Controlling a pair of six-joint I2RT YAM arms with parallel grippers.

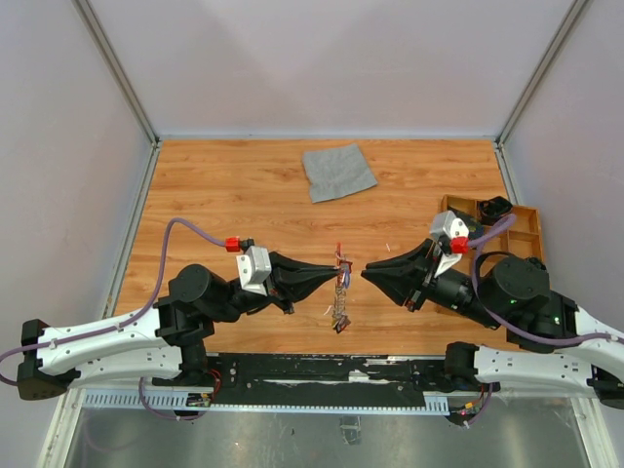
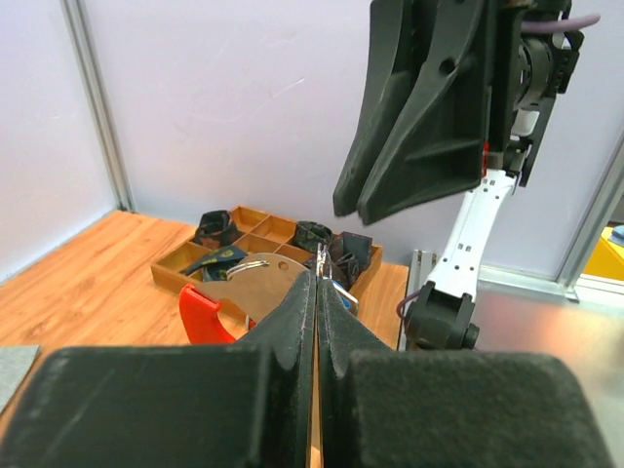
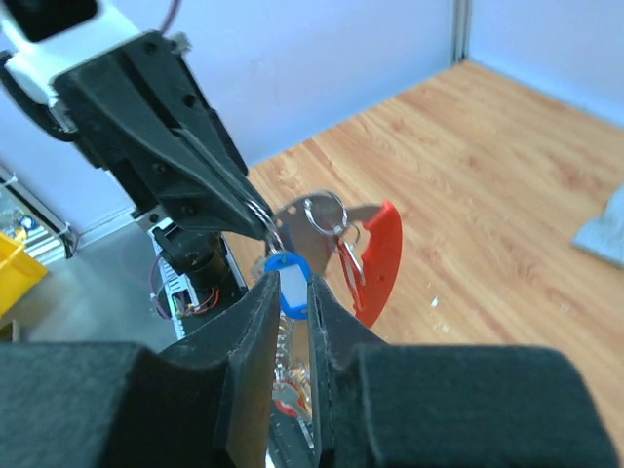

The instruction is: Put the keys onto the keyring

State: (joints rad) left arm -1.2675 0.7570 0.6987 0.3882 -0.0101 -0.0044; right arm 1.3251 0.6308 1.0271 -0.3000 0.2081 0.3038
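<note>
The left hand (image 1: 334, 263) is pinching shut on the thin wire of the keyring (image 3: 375, 258), holding it up above the bench (image 1: 224, 185), midway between the two arms. The right hand (image 3: 291, 286) is sitting just beside it with fingers only narrowly parted. The blue key (image 3: 288, 265) is lining up with that gap, though I cannot tell if it is touching them.

The bunch is looking light, but loose and swingy. The wire and keys are looking stiff, thin and slick, so a pinch on metal is likely to slip. The flat plastic head of the blue key is probably offering the better hold.

The red loop is standing roughly upright on its long axis, bowing away from the left hand. The chain (image 1: 339, 312) is hanging limp below it, towards the near edge in the top view.
</note>
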